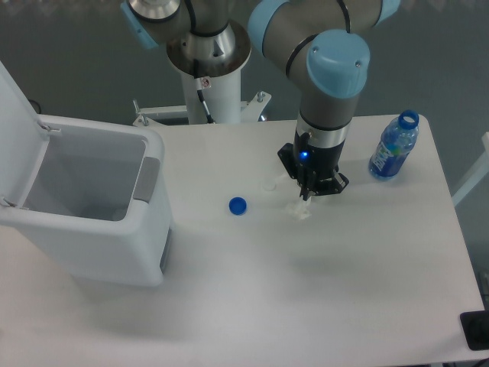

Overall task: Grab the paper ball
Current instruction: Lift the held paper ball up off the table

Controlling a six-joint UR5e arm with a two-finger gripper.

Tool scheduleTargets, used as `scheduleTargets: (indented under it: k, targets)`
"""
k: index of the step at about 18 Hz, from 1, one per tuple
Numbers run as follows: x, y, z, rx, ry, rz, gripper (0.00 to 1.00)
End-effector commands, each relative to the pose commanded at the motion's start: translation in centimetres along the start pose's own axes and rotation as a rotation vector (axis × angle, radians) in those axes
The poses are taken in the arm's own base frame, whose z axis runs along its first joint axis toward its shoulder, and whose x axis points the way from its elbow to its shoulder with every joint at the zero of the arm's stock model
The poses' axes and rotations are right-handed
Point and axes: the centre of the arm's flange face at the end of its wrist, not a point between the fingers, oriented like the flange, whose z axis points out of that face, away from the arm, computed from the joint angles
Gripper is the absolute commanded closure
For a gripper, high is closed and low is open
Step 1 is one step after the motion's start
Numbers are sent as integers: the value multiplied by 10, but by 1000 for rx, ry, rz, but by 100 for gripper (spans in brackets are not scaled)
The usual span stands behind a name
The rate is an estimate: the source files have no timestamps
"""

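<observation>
- A white rectangular table (321,306) is filling most of the view, with a dark grey-green floor showing beyond its far edge and right edge.
- The arm's white pedestal (208,88) is standing at the far edge of the table, near the middle.
- One white plastic bin with its lid tipped open (92,195) is sitting at the left edge of the table.
- One clear blue plastic bottle with a blue cap on it (393,147) is standing upright near the far right corner.
- One round blue bottle cap (238,205) is lying near the middle of the table, well apart from the bin.
- One small translucent ring-like cap (268,184) is lying just beyond and to the right of the blue cap.
- One small crumpled white paper ball (299,210) is held above the table in the tips of the dark two-finger gripper (307,196).
- The gripper is pointing straight down over the ball, its tips holding the ball's top; from this angle I cannot tell how far apart the fingers are standing.
</observation>
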Motion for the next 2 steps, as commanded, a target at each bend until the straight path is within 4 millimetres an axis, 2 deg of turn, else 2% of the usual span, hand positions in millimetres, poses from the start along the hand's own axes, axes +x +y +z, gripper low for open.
scheduleTargets:
  k: [2]
  targets:
    - [0, 0, 0, 0, 0, 0, 100]
